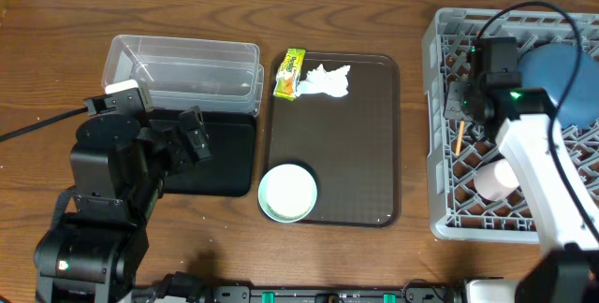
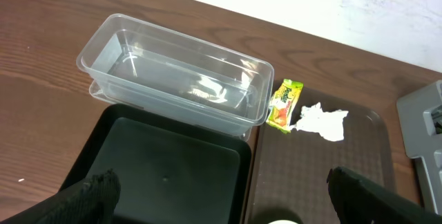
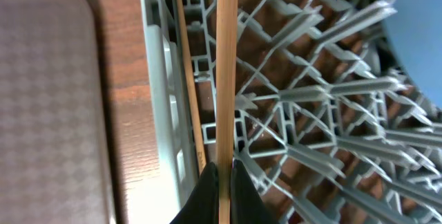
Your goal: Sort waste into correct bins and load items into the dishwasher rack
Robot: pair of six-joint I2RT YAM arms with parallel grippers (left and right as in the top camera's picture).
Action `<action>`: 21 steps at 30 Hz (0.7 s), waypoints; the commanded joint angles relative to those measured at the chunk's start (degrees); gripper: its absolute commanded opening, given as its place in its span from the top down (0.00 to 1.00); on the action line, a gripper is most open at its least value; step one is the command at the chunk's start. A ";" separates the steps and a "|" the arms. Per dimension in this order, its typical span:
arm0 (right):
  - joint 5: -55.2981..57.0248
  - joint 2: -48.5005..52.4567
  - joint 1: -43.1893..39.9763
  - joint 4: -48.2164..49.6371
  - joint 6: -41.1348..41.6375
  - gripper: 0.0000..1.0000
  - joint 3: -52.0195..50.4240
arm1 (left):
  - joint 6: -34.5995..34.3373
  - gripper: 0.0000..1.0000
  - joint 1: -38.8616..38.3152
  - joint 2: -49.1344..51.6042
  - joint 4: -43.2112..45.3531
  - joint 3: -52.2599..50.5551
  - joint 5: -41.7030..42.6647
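Chopstick (image 1: 460, 137) shows overhead at the dishwasher rack's (image 1: 440, 107) left edge. From the left wrist, your left gripper (image 2: 221, 193) gapes wide above the black tray (image 2: 173, 162). From the right wrist, your right gripper (image 3: 222, 179) pinches that chopstick over the rack.

Cut off, covered or blurred around the two grippers.

The held chopstick (image 3: 227, 65) runs from the right gripper's (image 3: 224, 172) tips past the top edge, its far end unseen; the second chopstick (image 3: 189, 79) beside it ends behind one finger (image 3: 200, 196). Ahead, the large blue bowl (image 3: 414, 16) is a blurred, cropped patch. From overhead the right arm (image 1: 533, 163) covers part of the pink cup (image 1: 493, 180) and the dishwasher rack (image 1: 440, 107), which the frame edge cuts. The left gripper (image 2: 228, 191) shows only two fingertips (image 2: 97, 193) at the bottom edge; the pale bowl (image 2: 280, 221) between them is a sliver.
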 commanded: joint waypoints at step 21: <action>-17.79 -23.08 7.17 -5.25 -3.19 0.41 1.92 | -0.07 0.02 0.22 -0.04 -0.02 0.42 -0.72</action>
